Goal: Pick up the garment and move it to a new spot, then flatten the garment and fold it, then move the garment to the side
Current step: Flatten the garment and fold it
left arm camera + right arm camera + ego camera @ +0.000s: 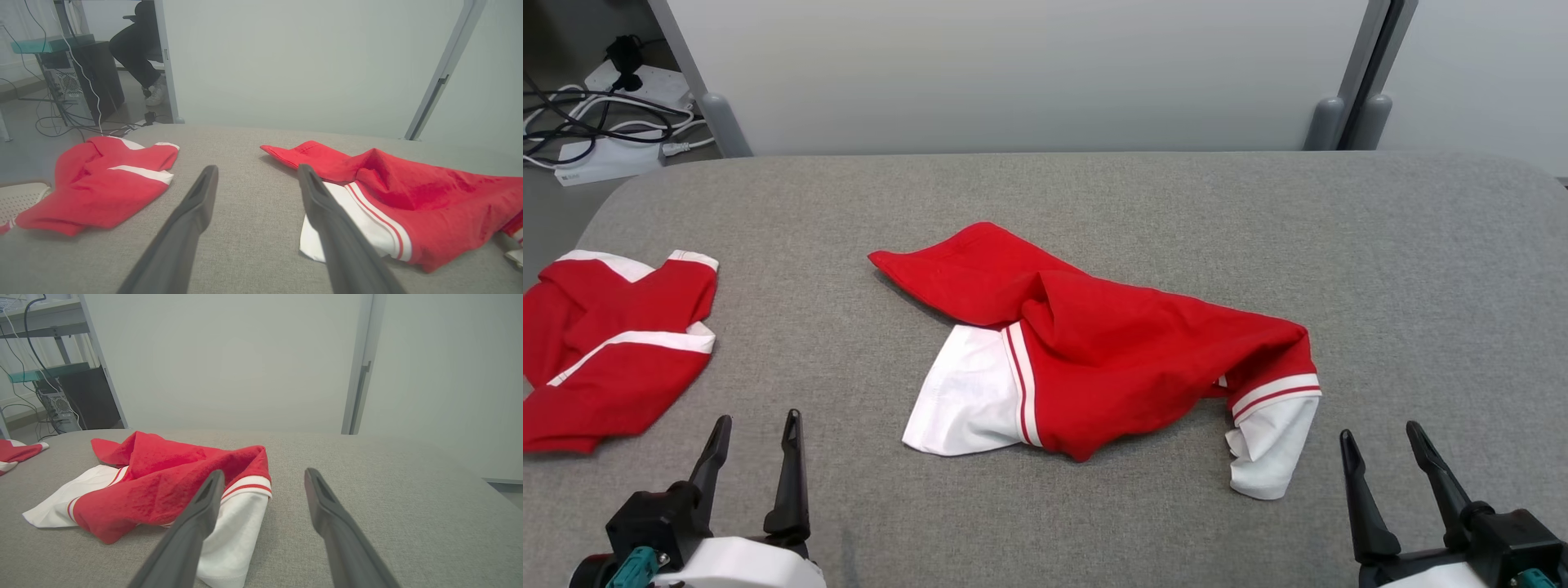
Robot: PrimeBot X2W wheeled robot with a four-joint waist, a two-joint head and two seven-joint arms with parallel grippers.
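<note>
Garment [1127,359] lies crumpled at centre of the head view on the grey table [1094,196]. It is mostly red, bunched in a ridge through the middle. One white panel with red stripes sticks out at its lower left, and a white cuff with a red stripe hangs off its lower right end. A red flap points to the upper left.

Left gripper [758,418] at lower left, fingers spread, nothing between them, not touching cloth. In the left wrist view the garment sits right of the fingers; the right finger overlaps its white panel in the frame, contact unclear.

Right gripper [1379,430] at lower right, fingers also spread and empty, near the white cuff but apart from it. In the right wrist view the left finger overlaps the cuff in the frame.

Second red-and-white garment [613,351] at the left edge of the table, well apart from the first.

Cables [596,114] on the floor, upper left. Pale wall panels behind the table. A person's leg [135,53] and a computer tower [69,85] at upper left of the left wrist view.
</note>
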